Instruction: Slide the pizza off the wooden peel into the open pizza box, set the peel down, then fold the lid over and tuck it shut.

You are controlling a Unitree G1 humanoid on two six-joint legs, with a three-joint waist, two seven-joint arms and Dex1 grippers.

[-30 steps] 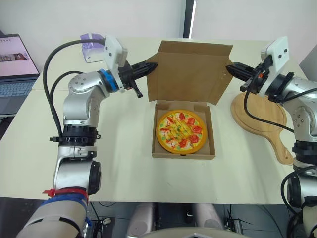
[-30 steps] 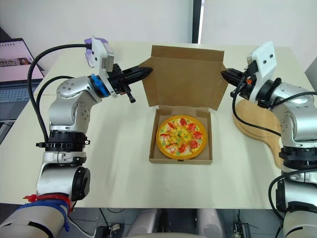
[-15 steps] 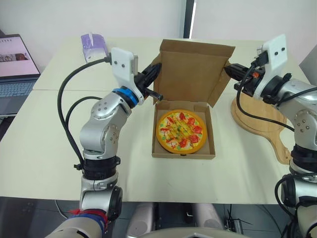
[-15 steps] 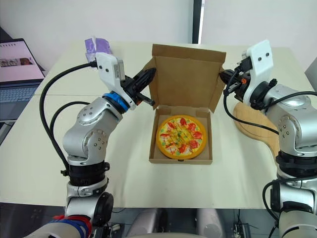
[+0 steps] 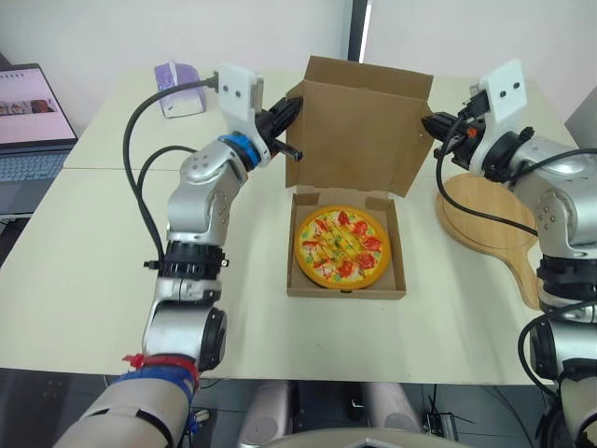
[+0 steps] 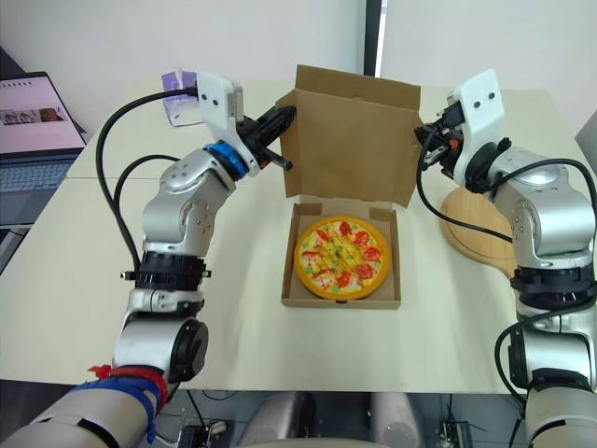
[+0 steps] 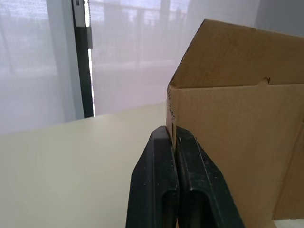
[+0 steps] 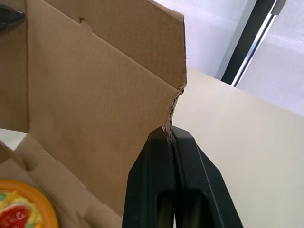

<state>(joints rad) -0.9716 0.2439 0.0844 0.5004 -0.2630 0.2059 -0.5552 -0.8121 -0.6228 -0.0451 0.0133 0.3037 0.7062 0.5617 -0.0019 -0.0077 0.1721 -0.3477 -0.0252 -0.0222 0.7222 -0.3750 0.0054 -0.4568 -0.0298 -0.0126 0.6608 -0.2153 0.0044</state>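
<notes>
**Both pincers nip the upright lid by its side edges, ready for the fold.**

The round yellow pizza with red and green toppings [image 5: 341, 245] lies flat in the brown cardboard pizza box [image 5: 291, 245]. The round wooden peel [image 5: 485, 217] rests on the pale surface [image 5: 244, 289], just to the box's right. The left pincer [image 7: 171, 129] and right pincer [image 8: 170, 129] are each pressed together on a thin sliver of the tall lid [image 5: 359, 131]. So slight a hold could slip as the lid swings forward. Uneven pulls would likely twist the lid or drag the light box. The side flaps [image 8: 13, 80] might also catch outside the walls or squash the pizza instead of tucking in.
</notes>
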